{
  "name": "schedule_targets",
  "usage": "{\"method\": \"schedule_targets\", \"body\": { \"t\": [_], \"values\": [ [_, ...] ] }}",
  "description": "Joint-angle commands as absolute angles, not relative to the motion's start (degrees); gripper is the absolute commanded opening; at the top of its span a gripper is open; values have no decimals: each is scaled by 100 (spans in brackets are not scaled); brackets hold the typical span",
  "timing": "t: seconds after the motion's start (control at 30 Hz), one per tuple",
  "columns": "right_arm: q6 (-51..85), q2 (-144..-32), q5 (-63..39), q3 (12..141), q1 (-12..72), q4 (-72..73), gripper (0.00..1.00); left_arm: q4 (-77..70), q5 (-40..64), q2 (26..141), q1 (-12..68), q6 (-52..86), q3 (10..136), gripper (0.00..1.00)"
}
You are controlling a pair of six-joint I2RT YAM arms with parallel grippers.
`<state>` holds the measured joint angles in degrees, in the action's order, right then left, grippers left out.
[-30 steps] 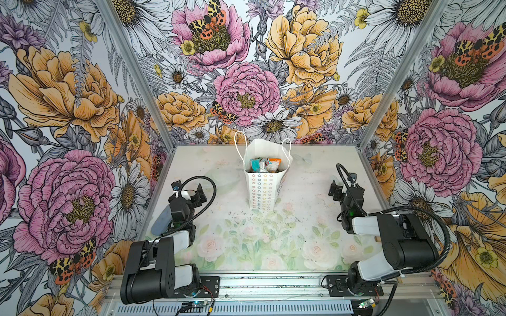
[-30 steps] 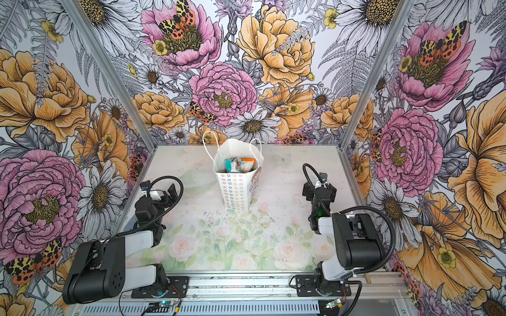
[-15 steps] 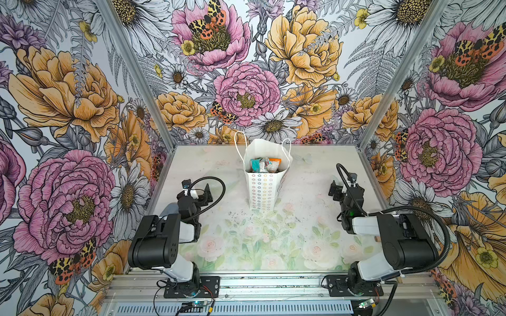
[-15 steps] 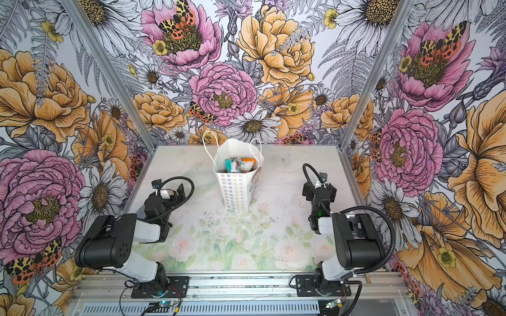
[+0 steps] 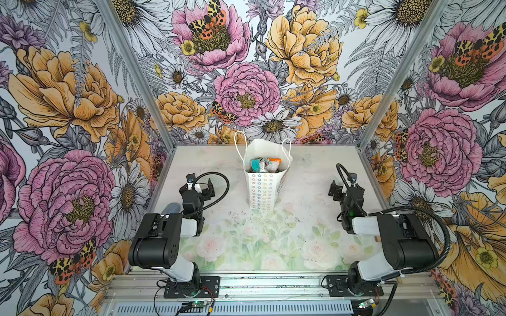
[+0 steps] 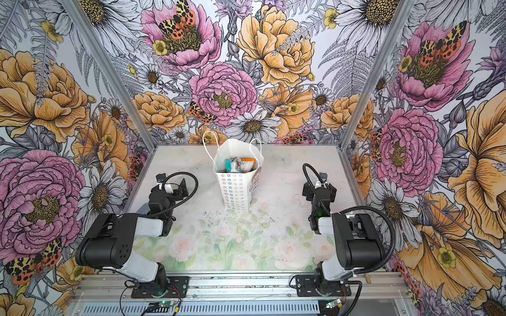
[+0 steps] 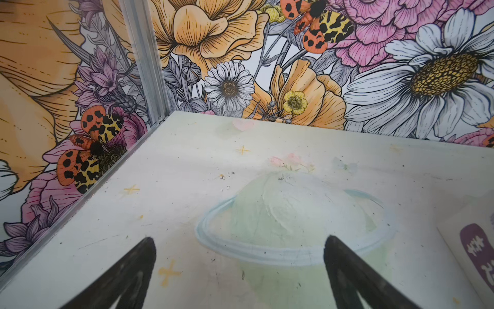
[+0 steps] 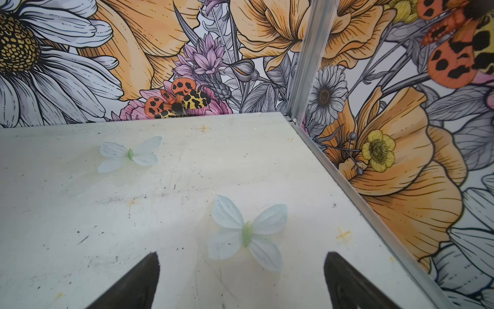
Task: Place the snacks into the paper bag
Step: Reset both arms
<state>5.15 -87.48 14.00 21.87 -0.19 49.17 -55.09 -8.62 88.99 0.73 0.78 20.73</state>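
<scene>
**Left arm folds back, snacks sit in the bag**

Since a second ago the left arm has swung its elbow up and inward, carrying the left tool [image 5: 201,188] a little away from the tabletop's [image 5: 301,169] left edge. The right arm and the bag have not shifted.

Both tools stand wide open and empty. The left wrist view shows only bare surface between the dark fingers [image 7: 133,273], and the right tool [image 5: 342,191], near the right edge, holds nothing either.

The tall white paper bag with pastel flower rings and cord handles [image 5: 262,191] stands upright near the middle of the table. The glossy teal, silver and orange snack packets [image 5: 264,165] are heaped just under its rim. No packet shows loose, so the job looks finished.

The bag looks light and top-heavy, so an arm sweeping past could tip it or snag a cord handle. Flower-printed walls [image 5: 246,90] close three sides, and nothing lies between either tool and the bag.
</scene>
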Motion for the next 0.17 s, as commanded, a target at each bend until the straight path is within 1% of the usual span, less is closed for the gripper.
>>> {"method": "schedule_targets", "body": {
  "t": [0.0, 0.13],
  "values": [
    [624, -8799, 1345, 2170, 0, 5120, 97, -5428, -946, 8894, 48, -21, 2149, 99],
    [629, -8790, 1346, 2163, 0, 5119, 97, -5440, -931, 8890, 44, -23, 2145, 99]
  ]
}}
